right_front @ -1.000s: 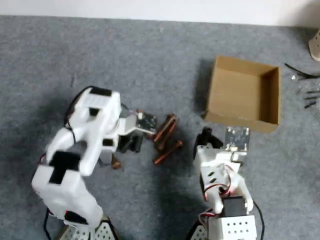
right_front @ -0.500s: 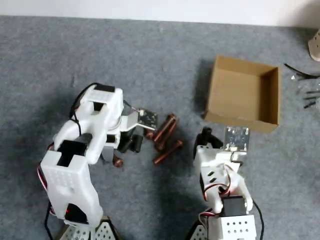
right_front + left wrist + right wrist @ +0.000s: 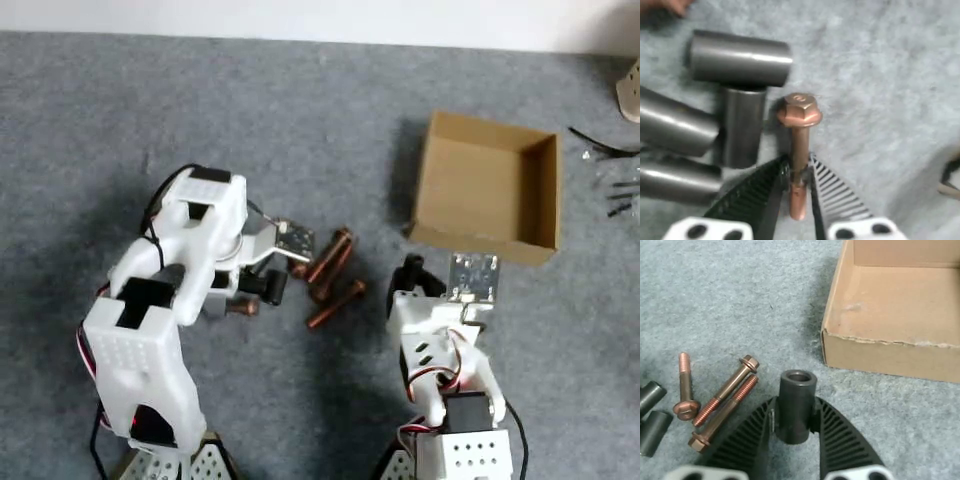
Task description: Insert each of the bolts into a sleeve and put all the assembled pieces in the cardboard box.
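Note:
My left gripper (image 3: 799, 162) is shut on the shank of a copper bolt (image 3: 799, 125), whose hex head points away from the wrist. Several dark steel sleeves (image 3: 740, 57) lie on the carpet just beside that head. From above, the left gripper (image 3: 245, 303) and its bolt (image 3: 240, 306) sit left of four loose bolts (image 3: 330, 260). My right gripper (image 3: 795, 412) is shut on an upright dark sleeve (image 3: 795, 402) with its bore facing up. It is a short way in front of the open cardboard box (image 3: 900, 355), and the right gripper (image 3: 412, 275) stands near the box's front left corner (image 3: 420, 232).
Four loose bolts (image 3: 722, 400) lie on the grey carpet between the arms, with two sleeve ends (image 3: 650, 410) beyond them. Black cable ties and small parts (image 3: 610, 170) lie right of the box. Bare carpet stretches behind both arms.
The left arm has lowered slightly and shut its gripper on the bolt. The bolt at its gripper has shifted slightly toward the loose bolts and now lies sideways. The right arm has not moved.

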Available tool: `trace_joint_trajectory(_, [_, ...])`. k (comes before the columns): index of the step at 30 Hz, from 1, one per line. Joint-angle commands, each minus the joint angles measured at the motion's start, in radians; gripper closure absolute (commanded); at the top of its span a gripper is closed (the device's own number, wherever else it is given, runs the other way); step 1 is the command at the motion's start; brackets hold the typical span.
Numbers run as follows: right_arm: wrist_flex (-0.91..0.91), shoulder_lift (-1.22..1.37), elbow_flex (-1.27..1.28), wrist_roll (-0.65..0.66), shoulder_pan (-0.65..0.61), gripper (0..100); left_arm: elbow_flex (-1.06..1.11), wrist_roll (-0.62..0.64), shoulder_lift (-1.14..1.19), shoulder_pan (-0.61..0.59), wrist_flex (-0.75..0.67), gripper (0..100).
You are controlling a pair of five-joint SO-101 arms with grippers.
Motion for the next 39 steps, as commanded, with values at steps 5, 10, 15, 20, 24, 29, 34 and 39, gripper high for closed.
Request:
trace_joint_trajectory(5, [-0.021,-0.024,0.024,0.015,0.015,99.4,-0.038,-0.425,-0.252,-0.008,0.18,99])
trace_joint_trajectory(10, [-0.021,-0.024,0.024,0.015,0.015,99.4,-0.038,-0.285,-0.458,-0.007,0.19,99])
trace_joint_trajectory(15, [-0.021,-0.024,0.024,0.015,0.012,99.4,-0.038,-0.038,-0.601,0.044,0.181,99])
trace_joint_trajectory(20, [-0.021,-0.024,0.024,0.015,0.012,99.4,-0.038,0.364,-0.739,0.151,0.061,99])
trace_joint_trajectory(24, [-0.021,-0.024,0.024,0.015,0.012,99.4,-0.036,0.684,-0.865,0.223,-0.044,99])
trace_joint_trajectory(29, [-0.019,-0.024,0.024,0.015,0.012,99.4,0.088,0.971,-1.026,0.237,-0.226,99])
trace_joint_trajectory(34, [-0.022,-0.027,0.059,0.015,-0.001,99.4,0.377,1.178,-1.196,0.231,-0.494,99])
trace_joint_trajectory(39, [-0.024,-0.028,0.077,0.017,-0.062,99.4,0.719,1.484,-1.371,0.231,-0.836,99])
